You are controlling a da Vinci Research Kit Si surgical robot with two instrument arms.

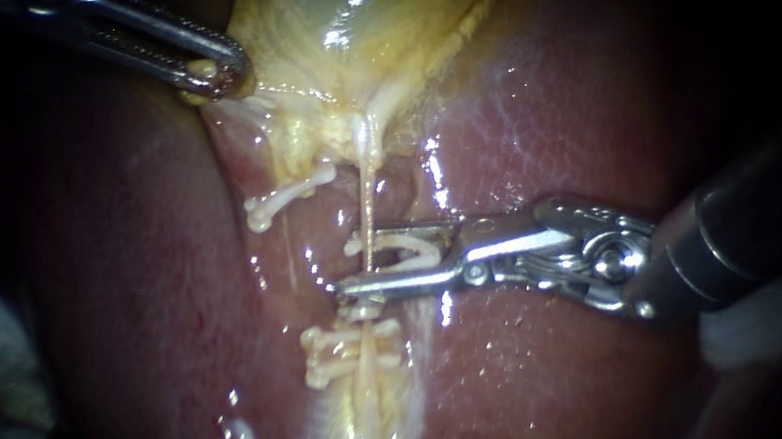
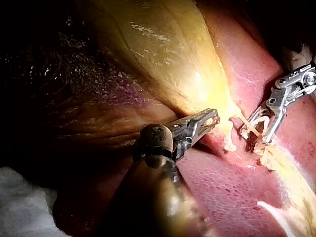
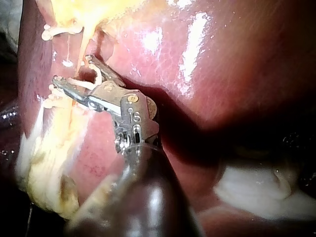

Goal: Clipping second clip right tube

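Observation:
My right instrument (image 1: pixel 360 261) comes in from the right. Its jaws stand apart, holding a white clip (image 1: pixel 407 250) that straddles the thin tube (image 1: pixel 368 208). This tube runs down from the yellow gallbladder (image 1: pixel 339 1). Below the jaws, white clips (image 1: pixel 344 349) sit on the tube. In the right wrist view the instrument's jaws (image 3: pixel 71 69) bracket the same strand. My left instrument (image 1: pixel 219 71) enters from the upper left, its jaws shut on the gallbladder's edge. The left wrist view shows these jaws (image 2: pixel 212 117) against yellow tissue, with the right instrument (image 2: pixel 256 134) just ahead.
Another white clip (image 1: pixel 288 198) lies on the tissue to the upper left of the tube. Red liver (image 1: pixel 578 103) surrounds the working spot on both sides. Pale fatty tissue (image 1: pixel 364 428) trails down below the lower clips.

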